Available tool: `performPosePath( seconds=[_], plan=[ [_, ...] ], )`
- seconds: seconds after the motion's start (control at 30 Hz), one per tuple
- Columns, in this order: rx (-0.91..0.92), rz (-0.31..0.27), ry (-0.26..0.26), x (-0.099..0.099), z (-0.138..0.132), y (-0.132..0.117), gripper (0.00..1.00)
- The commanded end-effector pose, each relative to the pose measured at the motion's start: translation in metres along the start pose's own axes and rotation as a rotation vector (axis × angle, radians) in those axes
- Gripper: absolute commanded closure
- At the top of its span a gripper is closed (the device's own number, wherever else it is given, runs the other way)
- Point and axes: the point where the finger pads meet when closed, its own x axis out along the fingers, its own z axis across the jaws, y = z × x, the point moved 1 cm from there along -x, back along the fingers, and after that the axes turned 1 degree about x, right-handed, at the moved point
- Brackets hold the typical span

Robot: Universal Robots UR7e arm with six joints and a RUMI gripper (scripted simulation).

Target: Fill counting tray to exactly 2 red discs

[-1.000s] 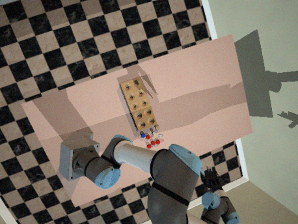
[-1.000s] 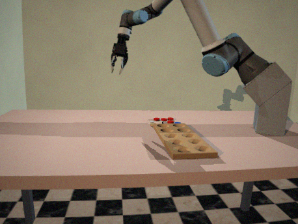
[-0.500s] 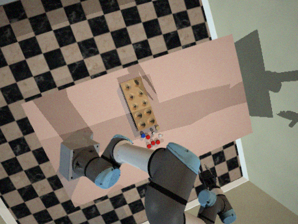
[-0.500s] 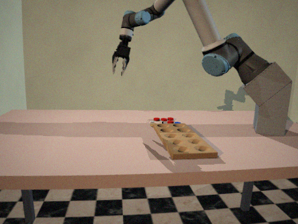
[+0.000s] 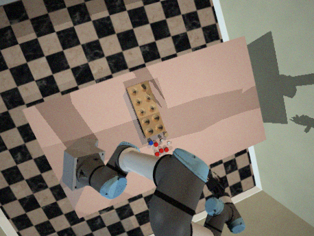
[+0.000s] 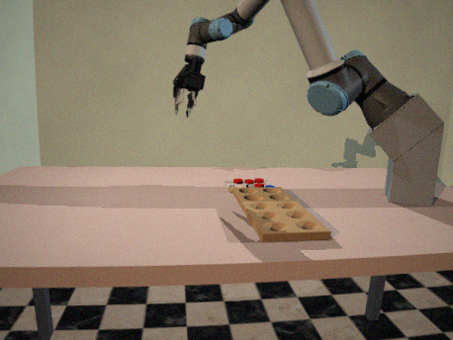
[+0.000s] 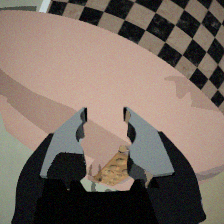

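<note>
The gripper (image 6: 182, 110) hangs high in the air above the left part of the table (image 6: 99, 232), with its two fingers pointing down. The jaws stand partly apart, with a narrow gap between them, and nothing is held in this gap; in the wrist view only the pink table top and one end of the tray (image 7: 114, 169) show between the fingers.

To the right of the gripper and far below it, the tray (image 6: 282, 213) lies flat on the table. It is a long wooden board with two rows of round pockets. In the exterior view and the top view all the pockets that can be seen hold no disc.

The red discs (image 6: 248, 182) lie on the table just behind the far end of the tray, in a small group close together. In the top view four red discs (image 5: 161, 149) can be counted there, between the tray (image 5: 148, 109) and the arm (image 5: 137, 164). A blue disc (image 5: 150, 143) lies beside them, near the corner of the tray, and some small pale pieces (image 5: 168, 142) lie on the other side of the group; what these are I cannot tell.

So the red discs are well apart from the gripper, lower and more to the right. Further right, the grey base (image 6: 412, 153) of the arm stands on the table.
</note>
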Motion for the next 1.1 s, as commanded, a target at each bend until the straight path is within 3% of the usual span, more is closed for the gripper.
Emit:
performPosePath(
  seconds=[0.0,1.07],
  plan=[
    [-0.14,-0.001,-0.001,0.002,0.002,-0.006,0.72],
    [-0.774,-0.006,-0.037,0.017,0.017,-0.042,0.72]
  ],
)
